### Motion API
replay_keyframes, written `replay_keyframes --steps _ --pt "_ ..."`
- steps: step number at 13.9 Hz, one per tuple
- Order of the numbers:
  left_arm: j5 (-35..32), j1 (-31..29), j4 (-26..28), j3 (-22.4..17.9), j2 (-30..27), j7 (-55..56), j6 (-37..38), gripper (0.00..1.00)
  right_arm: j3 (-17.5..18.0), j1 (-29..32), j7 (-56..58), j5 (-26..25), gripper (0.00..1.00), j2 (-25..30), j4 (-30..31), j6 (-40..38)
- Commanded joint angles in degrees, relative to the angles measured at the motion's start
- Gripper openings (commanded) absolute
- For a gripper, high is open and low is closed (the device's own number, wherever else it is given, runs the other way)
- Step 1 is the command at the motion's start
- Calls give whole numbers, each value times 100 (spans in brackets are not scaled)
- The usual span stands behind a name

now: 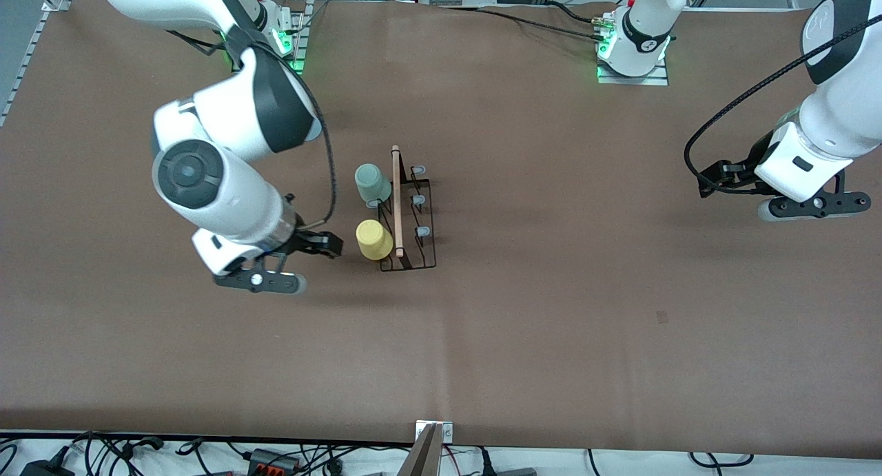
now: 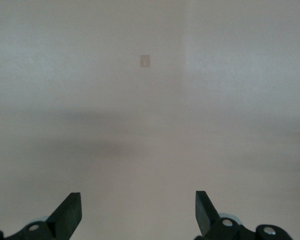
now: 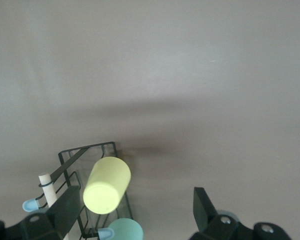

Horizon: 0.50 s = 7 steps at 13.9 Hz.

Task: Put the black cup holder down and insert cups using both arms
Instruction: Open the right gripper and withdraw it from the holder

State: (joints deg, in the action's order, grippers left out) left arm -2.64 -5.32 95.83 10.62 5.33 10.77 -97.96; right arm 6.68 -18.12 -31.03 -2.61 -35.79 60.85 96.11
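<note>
Rack [image 1: 408, 218] stands mid-desk, long axis running toward the front camera, yellow cup [image 1: 374, 240] and green cup [image 1: 372, 183] pegged. Right hand [image 1: 298, 255], spread and empty, hangs just beside the yellow cup. Left hand [image 1: 813, 206], spread, waits at its desk end.

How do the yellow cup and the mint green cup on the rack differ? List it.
Colour: the yellow cup is bright yellow; the mint green cup is a pale grey-green.
Place: the yellow cup sits nearer the front camera; the mint green cup sits farther.
Neighbour: the open right gripper is beside the yellow cup, not the mint green cup.
Shared: both hang on the black cup holder, on the same side of its wooden handle.
</note>
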Motion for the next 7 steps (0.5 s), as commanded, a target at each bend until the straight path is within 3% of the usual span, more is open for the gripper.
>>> replay_keyframes --steps 1,4,7 --pt "97 -22 -153 -16 56 -154 119 100 -158 194 175 -56 100 300 112 -101" --pt "97 -22 -153 -16 56 -154 119 100 -290 807 964 23 100 747 277 -66" --pt "97 -22 -153 -16 56 -154 119 100 -290 1414 1599 15 100 1510 1294 57"
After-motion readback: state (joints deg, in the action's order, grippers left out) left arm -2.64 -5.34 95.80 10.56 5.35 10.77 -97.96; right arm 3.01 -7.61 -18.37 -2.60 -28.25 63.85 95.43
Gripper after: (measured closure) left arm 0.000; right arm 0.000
